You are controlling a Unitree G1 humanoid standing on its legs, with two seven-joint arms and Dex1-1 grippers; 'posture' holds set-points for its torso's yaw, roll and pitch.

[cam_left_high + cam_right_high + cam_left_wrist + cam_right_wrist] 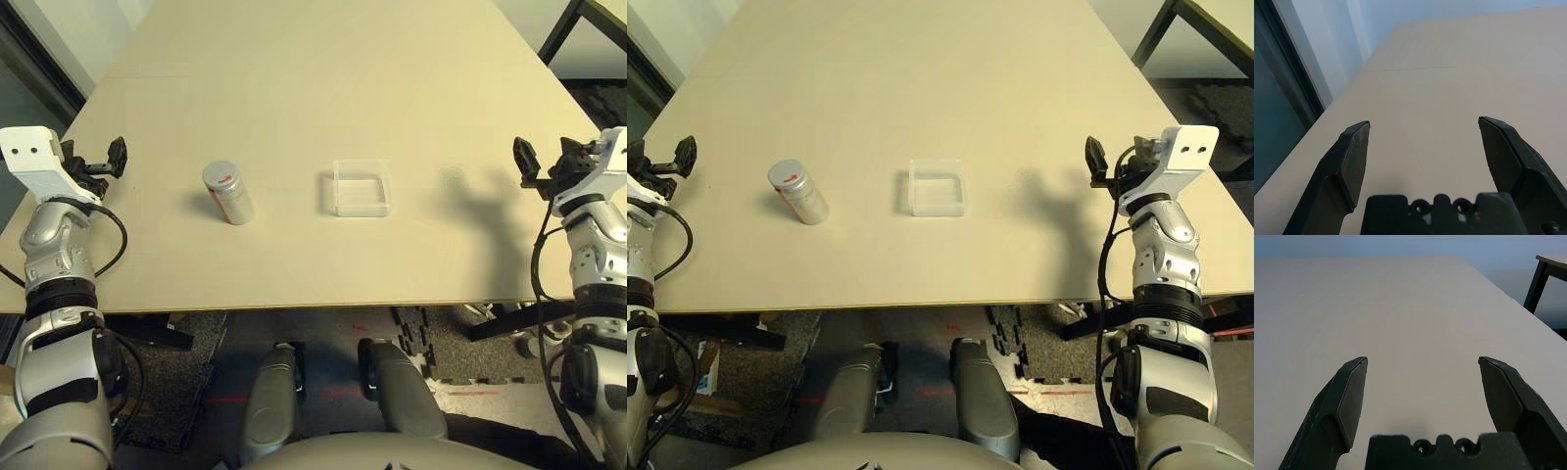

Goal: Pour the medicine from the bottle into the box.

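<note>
1. The bottle (227, 192) stands capped on the desk (294, 78) toward its left edge, the clear box (361, 188) near the middle, well apart; the pill is presumably inside.
2. Left gripper (110, 162) and right gripper (530, 164) hang wide open, empty, over opposite edges.
3. Risk: the slick metal cylinder may tip or roll when grasped, and the light box may slide.
4. Pale bare desk; dark floor mats (441, 352) below.

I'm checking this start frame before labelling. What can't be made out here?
- Medicine: unseen in both eye views; the bottle is capped and opaque.
- Box: clear walls, too small to tell whether empty.
- Red mark on the cap: too small to read.
</note>
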